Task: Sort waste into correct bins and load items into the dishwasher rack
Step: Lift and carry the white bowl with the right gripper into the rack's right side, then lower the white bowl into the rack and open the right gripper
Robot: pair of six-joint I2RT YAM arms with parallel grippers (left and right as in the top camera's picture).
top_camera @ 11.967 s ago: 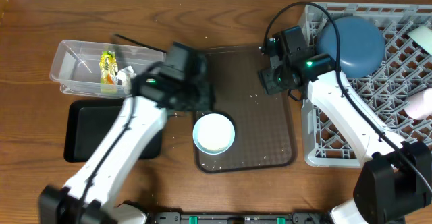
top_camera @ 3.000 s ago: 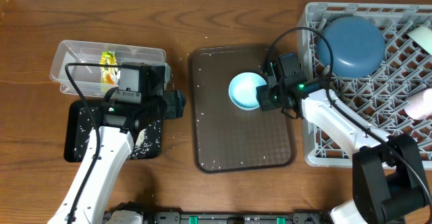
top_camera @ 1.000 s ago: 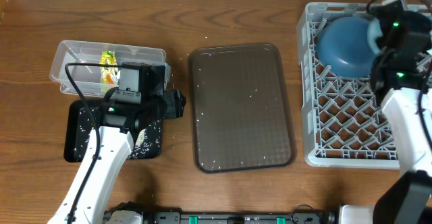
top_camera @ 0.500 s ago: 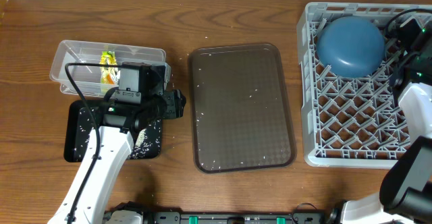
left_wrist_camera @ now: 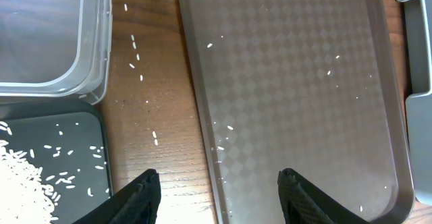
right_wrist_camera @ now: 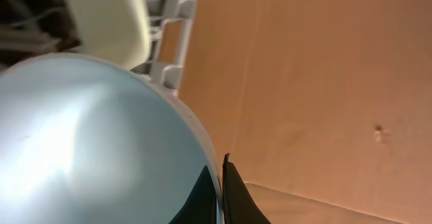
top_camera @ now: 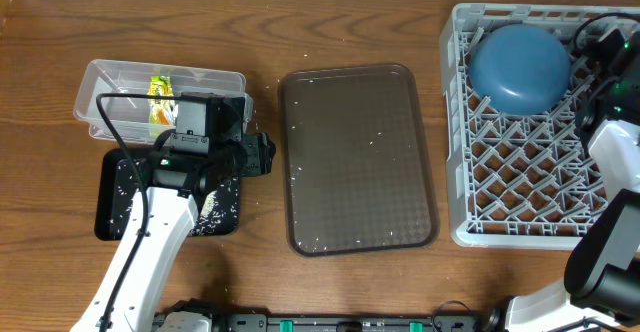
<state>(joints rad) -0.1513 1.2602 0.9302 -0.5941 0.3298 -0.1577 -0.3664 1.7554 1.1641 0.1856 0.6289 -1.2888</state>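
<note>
The right gripper (right_wrist_camera: 219, 175), at the upper right of the overhead frame, is pinching the rim of the light-blue bowl (right_wrist_camera: 88, 143) beside the edge of the light-grey pegged plastic dishwasher rack (top_camera: 520, 162). The rack holds the large dark-blue dish (top_camera: 520, 67). The left gripper (left_wrist_camera: 217, 180) is spread and empty over the left rim of the brown serving tray (top_camera: 360, 162). Loose white rice grains (left_wrist_camera: 20, 180) lie in the shallow black rectangular tray (top_camera: 112, 197), lower left.

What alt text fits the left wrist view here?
The open left gripper hovers over the edge of a brown serving tray dotted with a few rice grains, on a wooden table. A clear tub shows at upper left, a black tray holding more grains at lower left.
</note>
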